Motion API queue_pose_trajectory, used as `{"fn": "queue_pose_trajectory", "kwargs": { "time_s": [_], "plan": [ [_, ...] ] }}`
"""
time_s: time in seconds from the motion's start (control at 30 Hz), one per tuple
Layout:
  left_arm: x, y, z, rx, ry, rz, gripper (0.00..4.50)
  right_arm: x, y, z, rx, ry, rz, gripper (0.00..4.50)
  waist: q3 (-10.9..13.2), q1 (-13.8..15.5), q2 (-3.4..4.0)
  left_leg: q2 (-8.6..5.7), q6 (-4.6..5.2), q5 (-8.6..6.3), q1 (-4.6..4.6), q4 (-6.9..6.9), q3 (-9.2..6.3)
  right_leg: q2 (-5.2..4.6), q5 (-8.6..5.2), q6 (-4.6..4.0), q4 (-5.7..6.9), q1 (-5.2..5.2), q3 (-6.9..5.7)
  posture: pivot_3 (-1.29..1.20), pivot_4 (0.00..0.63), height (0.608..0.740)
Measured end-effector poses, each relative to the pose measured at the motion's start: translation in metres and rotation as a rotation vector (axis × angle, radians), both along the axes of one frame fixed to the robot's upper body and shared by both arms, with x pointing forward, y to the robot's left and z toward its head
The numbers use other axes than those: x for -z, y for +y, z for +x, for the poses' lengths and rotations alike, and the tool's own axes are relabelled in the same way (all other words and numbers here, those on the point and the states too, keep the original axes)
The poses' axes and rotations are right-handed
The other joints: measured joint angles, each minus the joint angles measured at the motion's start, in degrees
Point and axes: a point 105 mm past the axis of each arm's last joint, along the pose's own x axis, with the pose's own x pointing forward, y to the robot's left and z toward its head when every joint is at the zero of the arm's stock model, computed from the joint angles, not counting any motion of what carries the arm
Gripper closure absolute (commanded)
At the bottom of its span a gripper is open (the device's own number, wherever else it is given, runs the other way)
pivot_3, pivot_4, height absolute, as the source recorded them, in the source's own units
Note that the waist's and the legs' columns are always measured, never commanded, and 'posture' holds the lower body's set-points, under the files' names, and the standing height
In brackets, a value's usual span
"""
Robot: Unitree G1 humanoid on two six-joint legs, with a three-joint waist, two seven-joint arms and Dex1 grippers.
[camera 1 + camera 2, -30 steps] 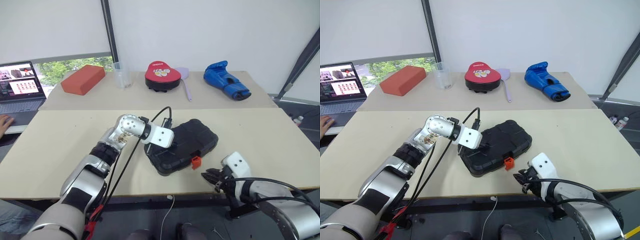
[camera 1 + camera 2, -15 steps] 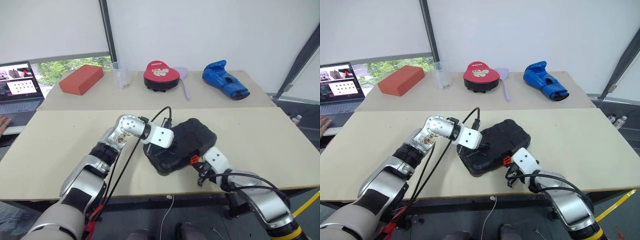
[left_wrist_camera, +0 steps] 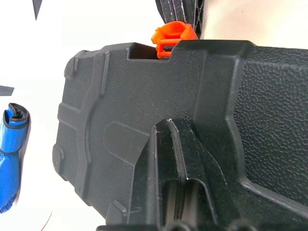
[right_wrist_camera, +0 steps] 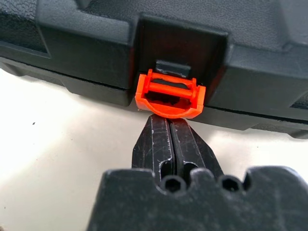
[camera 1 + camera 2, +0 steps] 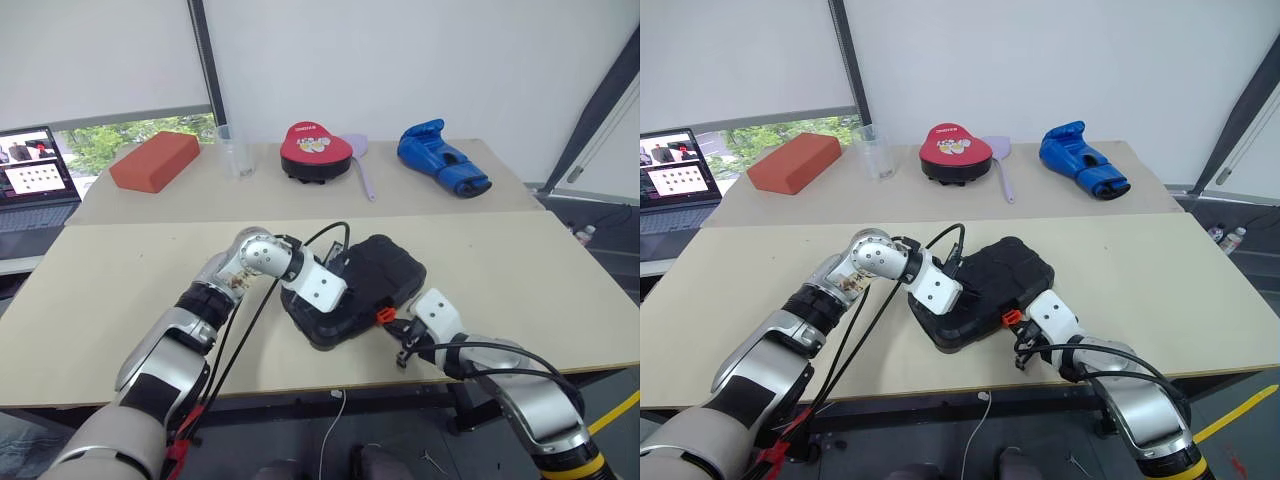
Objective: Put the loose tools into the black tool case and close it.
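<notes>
The closed left hand [image 3: 175,159] presses the black tool case [image 5: 365,285] lid down so the closed right hand [image 4: 169,126] can nudge the orange latch [image 4: 169,94] shut.

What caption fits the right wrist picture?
Shut right gripper nudging the orange latch on the closed black tool case.

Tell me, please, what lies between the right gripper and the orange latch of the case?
Nothing: in the right wrist view the shut right gripper reaches the orange latch of the black case directly.
</notes>
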Motion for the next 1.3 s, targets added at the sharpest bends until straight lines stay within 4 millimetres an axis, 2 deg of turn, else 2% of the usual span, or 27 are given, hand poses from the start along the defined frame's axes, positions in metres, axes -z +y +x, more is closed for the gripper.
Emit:
{"fn": "queue_pose_trajectory", "kwargs": {
  "time_s": [0.53,0.6,0.67,0.73,0.8,0.87,1.0,1.03,1.1,1.17,1.23,1.3],
  "plan": [
    [0.0,0.001,0.004,-0.047,0.047,-0.015,4.5,-0.012,-0.006,0.003,-0.028,0.026,-0.016,4.46,0.0,0.0,0.0,0.01,0.0,0.0,0.0,0.0,0.0,-0.01,0.0,0.02,0.0,0.02,0.0,0.0,0.15,0.74],
    [0.001,0.002,0.005,-0.057,0.058,-0.021,4.5,-0.018,-0.008,0.004,-0.021,0.015,0.003,4.46,0.0,-0.1,0.0,0.01,0.0,0.0,0.01,0.0,0.0,0.0,0.0,0.02,0.0,0.02,0.01,0.0,0.15,0.74],
    [0.001,0.004,0.006,-0.064,0.062,-0.021,4.5,-0.036,-0.007,0.01,-0.021,-0.049,0.017,4.46,0.0,-0.3,0.03,0.01,-0.01,0.0,0.03,0.0,0.01,0.0,-0.01,0.05,0.0,0.04,0.01,0.0,0.15,0.74],
    [0.002,0.003,0.005,-0.064,0.067,-0.023,4.5,-0.059,0.003,0.014,-0.056,-0.148,0.037,4.46,-0.1,-0.1,0.1,0.04,-0.01,0.0,0.08,0.0,-0.01,0.0,-0.1,0.2,0.0,0.09,-0.02,0.0,0.15,0.74],
    [0.003,0.0,0.004,-0.057,0.073,-0.029,4.5,-0.072,0.012,0.014,-0.089,-0.2,0.063,4.46,-0.2,0.0,0.07,0.05,0.01,-0.01,0.1,-0.09,-0.03,0.02,-0.22,0.36,-0.01,0.1,-0.05,0.0,0.15,0.74],
    [0.003,-0.002,0.003,-0.051,0.075,-0.035,4.5,-0.071,0.015,0.014,-0.097,-0.194,0.072,4.46,-0.3,0.2,0.13,0.02,0.07,-0.04,0.1,-0.09,-0.04,0.01,-0.04,0.04,-0.04,0.1,-0.03,0.0,0.15,0.74],
    [0.004,-0.001,0.003,-0.069,0.098,-0.052,4.5,-0.072,0.011,0.013,-0.096,-0.184,0.069,4.46,-0.4,0.1,0.2,-0.05,0.15,-0.08,0.1,-0.09,-0.02,-0.03,-0.03,0.04,-0.14,0.12,-0.01,0.0,0.15,0.74],
    [0.004,0.001,0.004,-0.086,0.118,-0.066,4.5,-0.075,0.008,0.013,-0.087,-0.174,0.086,4.19,-0.4,0.1,0.19,-0.05,0.15,-0.08,0.1,-0.09,-0.02,-0.03,-0.03,0.04,-0.14,0.13,-0.01,0.0,0.15,0.74],
    [0.001,0.009,0.006,-0.145,0.182,-0.11,3.98,-0.082,-0.002,0.011,-0.084,-0.151,0.121,3.71,-0.4,0.0,0.2,-0.04,0.15,-0.09,0.08,-0.09,-0.02,-0.02,-0.03,0.04,-0.12,0.07,0.0,0.0,0.15,0.74],
    [-0.004,0.028,0.011,-0.246,0.294,-0.168,3.44,-0.091,-0.017,0.003,-0.124,-0.128,0.123,3.03,-0.4,-0.5,0.22,0.0,0.19,-0.07,0.02,-0.15,-0.02,0.06,-0.04,0.04,-0.1,-0.06,0.01,0.0,0.15,0.74],
    [-0.011,0.063,0.011,-0.372,0.445,-0.201,2.75,-0.095,-0.031,-0.011,-0.202,-0.072,0.094,2.35,-0.4,-1.1,0.27,0.08,0.53,0.14,0.04,-0.33,-0.01,0.14,-0.07,0.01,-0.11,-0.12,0.01,0.0,0.15,0.74],
    [-0.017,0.111,0.005,-0.521,0.606,-0.244,2.03,-0.099,-0.051,-0.019,-0.236,-0.005,0.076,1.69,-0.2,-2.1,0.43,0.17,0.55,0.17,0.09,-0.56,0.01,0.26,-0.1,-0.06,-0.11,-0.26,0.02,0.0,0.15,0.74]
  ]
}}
